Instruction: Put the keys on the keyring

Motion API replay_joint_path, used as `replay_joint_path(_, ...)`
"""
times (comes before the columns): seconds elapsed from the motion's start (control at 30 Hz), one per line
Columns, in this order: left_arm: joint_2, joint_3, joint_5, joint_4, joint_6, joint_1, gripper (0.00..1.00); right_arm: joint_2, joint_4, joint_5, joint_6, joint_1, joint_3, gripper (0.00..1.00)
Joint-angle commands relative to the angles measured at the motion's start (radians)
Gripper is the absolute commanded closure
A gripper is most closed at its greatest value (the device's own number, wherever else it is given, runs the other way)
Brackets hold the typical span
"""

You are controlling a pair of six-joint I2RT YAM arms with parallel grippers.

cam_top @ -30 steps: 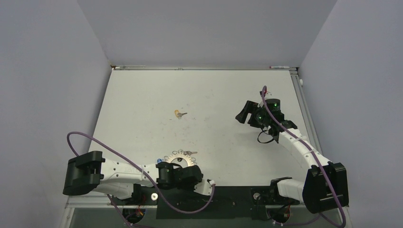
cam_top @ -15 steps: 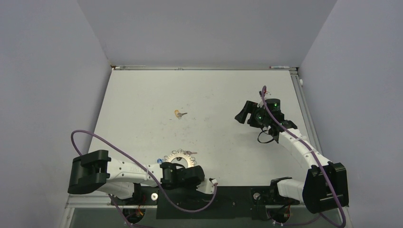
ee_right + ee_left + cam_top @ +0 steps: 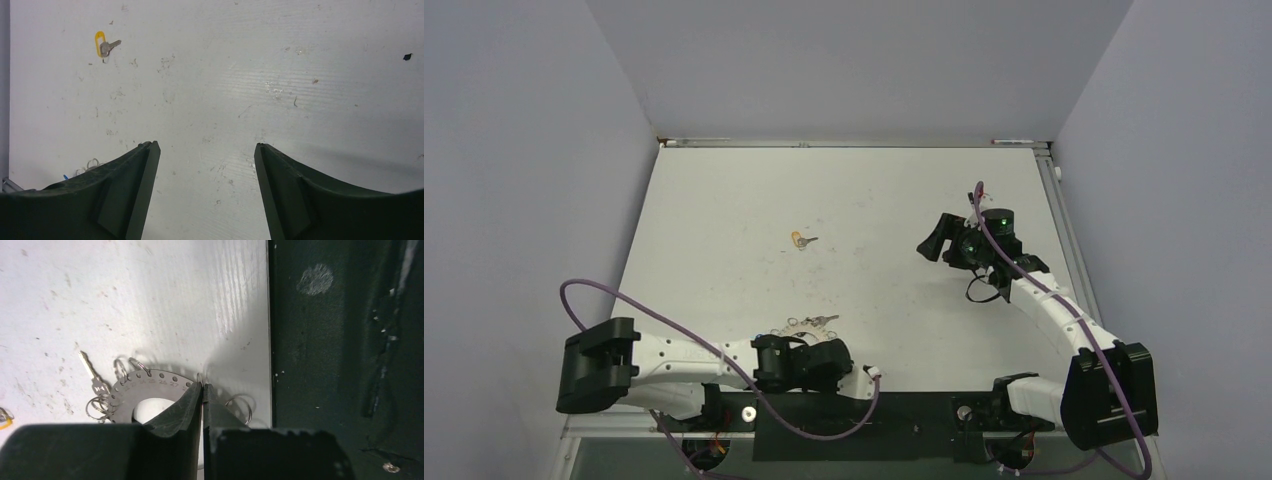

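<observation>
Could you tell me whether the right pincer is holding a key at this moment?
No, the right pincer is open over the bare table, and the yellow-headed key lies well apart from its fingers.

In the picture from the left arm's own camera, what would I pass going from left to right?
Silver key → round metal plate with holes → left gripper, fingers closed together → small wire ring → black mat filling the right side.
</observation>
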Motion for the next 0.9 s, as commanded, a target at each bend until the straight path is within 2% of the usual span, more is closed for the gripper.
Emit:
replay_joint_path(0.0,-0.122,0.027,0.088,0.005,-0.031,0.029,1.0,-0.043,0.079,-0.029,-0.017,-0.009,-0.017,0.29)
replay_joint_path(0.27,-0.261,0.02,0.196,0.04,-0.069,0.087,1.0,-0.081,0.157,-0.108,-0.006,-0.007,-0.045,0.3)
replay_joint_path(0.47,-0.405,0.007,0.264,0.11,-0.108,0.148,1.0,-0.172,0.322,-0.182,0.017,-0.004,-0.117,0.3)
replay_joint_path(0.67,-0.524,-0.012,0.315,0.177,-0.159,0.216,1.0,-0.287,0.546,-0.256,0.058,0.006,-0.22,0.31)
replay_joint_path(0.87,-0.623,-0.035,0.37,0.258,-0.216,0.295,1.0,-0.385,0.861,-0.328,0.126,0.046,-0.319,0.31)
